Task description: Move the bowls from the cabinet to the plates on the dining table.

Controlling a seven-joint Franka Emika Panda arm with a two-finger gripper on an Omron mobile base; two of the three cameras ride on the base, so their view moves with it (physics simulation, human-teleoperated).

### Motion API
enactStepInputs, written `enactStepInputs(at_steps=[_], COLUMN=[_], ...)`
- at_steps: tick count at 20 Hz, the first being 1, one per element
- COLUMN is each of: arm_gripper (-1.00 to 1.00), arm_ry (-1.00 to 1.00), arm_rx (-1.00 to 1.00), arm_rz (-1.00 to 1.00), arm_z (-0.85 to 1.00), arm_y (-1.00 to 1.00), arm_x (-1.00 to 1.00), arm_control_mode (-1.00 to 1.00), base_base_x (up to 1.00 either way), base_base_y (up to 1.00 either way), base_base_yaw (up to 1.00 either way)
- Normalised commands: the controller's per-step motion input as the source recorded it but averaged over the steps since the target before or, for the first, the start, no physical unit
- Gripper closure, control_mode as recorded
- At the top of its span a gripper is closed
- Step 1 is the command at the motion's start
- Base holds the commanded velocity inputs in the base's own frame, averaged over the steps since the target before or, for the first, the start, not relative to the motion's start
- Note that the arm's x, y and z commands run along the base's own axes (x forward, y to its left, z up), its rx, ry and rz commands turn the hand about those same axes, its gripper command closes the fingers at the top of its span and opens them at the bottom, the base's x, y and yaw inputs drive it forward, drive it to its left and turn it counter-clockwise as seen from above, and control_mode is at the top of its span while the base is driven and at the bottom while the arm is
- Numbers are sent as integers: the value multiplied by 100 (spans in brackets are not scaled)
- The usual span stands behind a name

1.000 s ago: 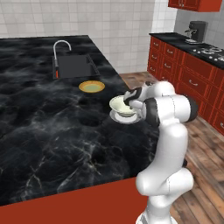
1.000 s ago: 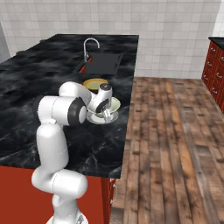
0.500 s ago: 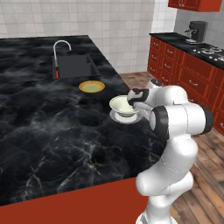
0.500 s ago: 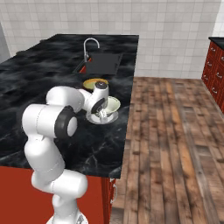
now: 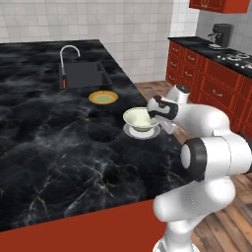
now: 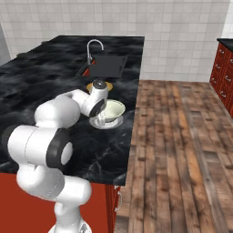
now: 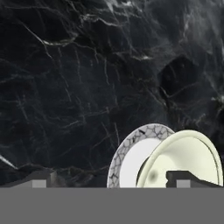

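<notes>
A cream bowl (image 5: pixel 140 118) (image 6: pixel 113 109) (image 7: pixel 188 153) sits on the pale grey plate (image 5: pixel 141 133) (image 6: pixel 107 124) (image 7: pixel 130 158) near the right edge of the black marble dining table (image 5: pixel 49 147) (image 6: pixel 45 73). My gripper (image 5: pixel 153 114) (image 6: pixel 99 113) (image 7: pixel 111 181) is open right at the bowl. One fingertip (image 7: pixel 183 178) reaches inside the bowl, the other fingertip (image 7: pixel 41 179) stands wide of the plate. The orange-yellow plate (image 5: pixel 103 97) (image 6: pixel 89 85) lies bare farther back, toward the sink. The cabinet is in view.
A sink (image 5: pixel 83 74) (image 6: pixel 108 63) with a curved faucet (image 5: pixel 69 49) is set into the table's far end. Red drawers (image 5: pixel 211 83) under a counter with a coffee machine (image 5: pixel 221 33) line the right wall. Wooden floor (image 6: pixel 182 136) lies beyond the table's edge.
The arm's elbow has swung round and come nearer the cameras. The hand stays at the bowl, which has not moved on the grey plate.
</notes>
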Motion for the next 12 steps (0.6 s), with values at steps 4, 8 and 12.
enactStepInputs(at_steps=[4,8,12], arm_gripper=[-100,-100,-100], arm_ry=[-3,-3,-5], arm_rx=[5,4,2], arm_rz=[0,0,0], arm_z=[49,47,44], arm_y=[17,14,12], arm_x=[-41,-41,-40], arm_control_mode=[-100,-100,-100], base_base_x=[0,0,0], base_base_y=[0,0,0], base_base_yaw=[0,0,0])
